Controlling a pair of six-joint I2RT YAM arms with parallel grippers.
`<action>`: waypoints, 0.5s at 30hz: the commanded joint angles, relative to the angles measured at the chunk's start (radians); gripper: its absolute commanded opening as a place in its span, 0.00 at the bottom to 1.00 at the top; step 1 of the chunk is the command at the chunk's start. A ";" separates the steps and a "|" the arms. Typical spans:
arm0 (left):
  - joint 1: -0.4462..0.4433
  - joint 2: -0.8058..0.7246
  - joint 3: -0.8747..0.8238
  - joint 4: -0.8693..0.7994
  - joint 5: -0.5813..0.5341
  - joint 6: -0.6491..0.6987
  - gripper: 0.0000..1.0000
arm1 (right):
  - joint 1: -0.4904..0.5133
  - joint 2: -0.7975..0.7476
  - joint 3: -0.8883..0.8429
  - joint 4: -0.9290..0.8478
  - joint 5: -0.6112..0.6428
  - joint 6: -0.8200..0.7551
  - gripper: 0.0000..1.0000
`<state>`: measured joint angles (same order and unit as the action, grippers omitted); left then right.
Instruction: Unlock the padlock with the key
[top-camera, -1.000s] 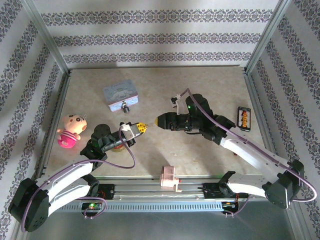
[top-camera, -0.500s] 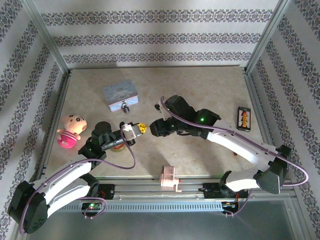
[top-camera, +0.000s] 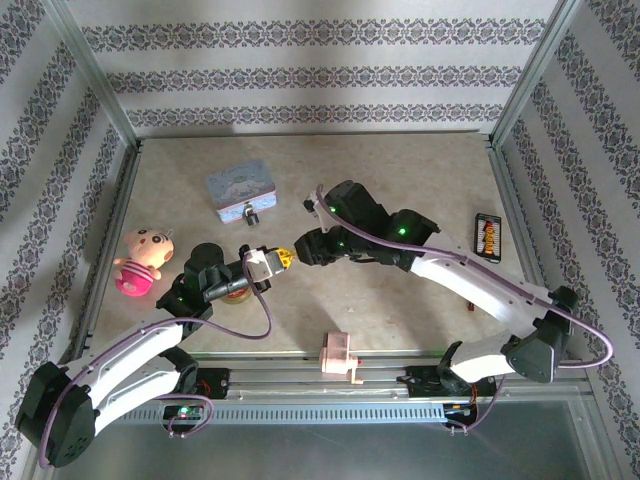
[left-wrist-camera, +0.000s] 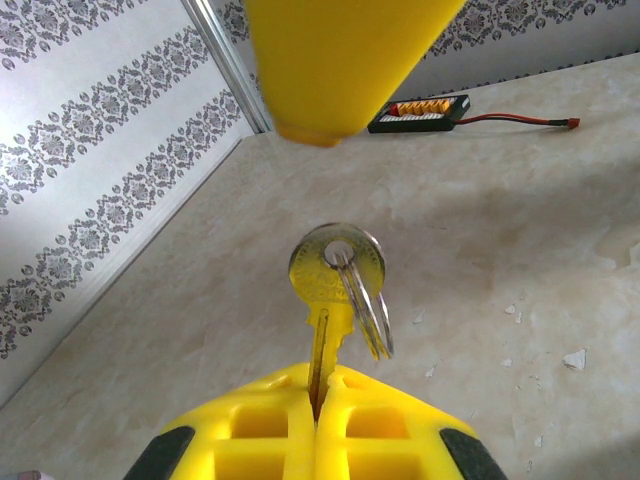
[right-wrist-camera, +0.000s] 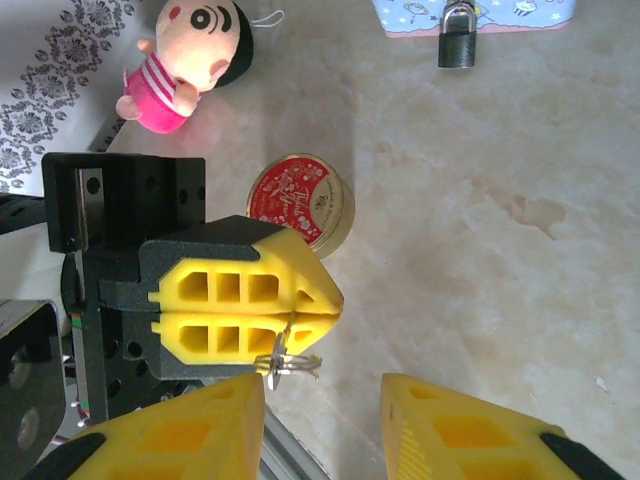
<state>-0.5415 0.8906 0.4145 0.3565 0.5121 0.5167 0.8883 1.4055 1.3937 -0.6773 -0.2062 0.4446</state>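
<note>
Left wrist — key (left-wrist-camera: 312, 280) in closed fingers (left-wrist-camera: 255, 428)

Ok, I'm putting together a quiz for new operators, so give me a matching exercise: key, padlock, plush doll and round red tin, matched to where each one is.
1 key
2 padlock
3 plush doll
4 round red tin

A against the pale blue tin
B flat beside the left claw
C near the left edge of the table
D pinched in the left claw

Pairs: 1-D, 2-A, 3-C, 4-B.
</note>
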 joint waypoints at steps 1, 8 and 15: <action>-0.010 -0.015 0.018 -0.005 0.002 0.014 0.00 | 0.012 0.034 0.046 -0.004 -0.030 -0.020 0.34; -0.009 -0.014 0.017 -0.006 0.001 0.011 0.00 | 0.013 0.081 0.090 -0.017 -0.046 -0.031 0.33; -0.009 -0.016 0.017 0.004 -0.004 0.004 0.00 | 0.013 0.108 0.103 -0.024 -0.058 -0.028 0.30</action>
<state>-0.5415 0.8906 0.4145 0.3565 0.5121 0.5163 0.8883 1.5005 1.4689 -0.6823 -0.2466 0.4335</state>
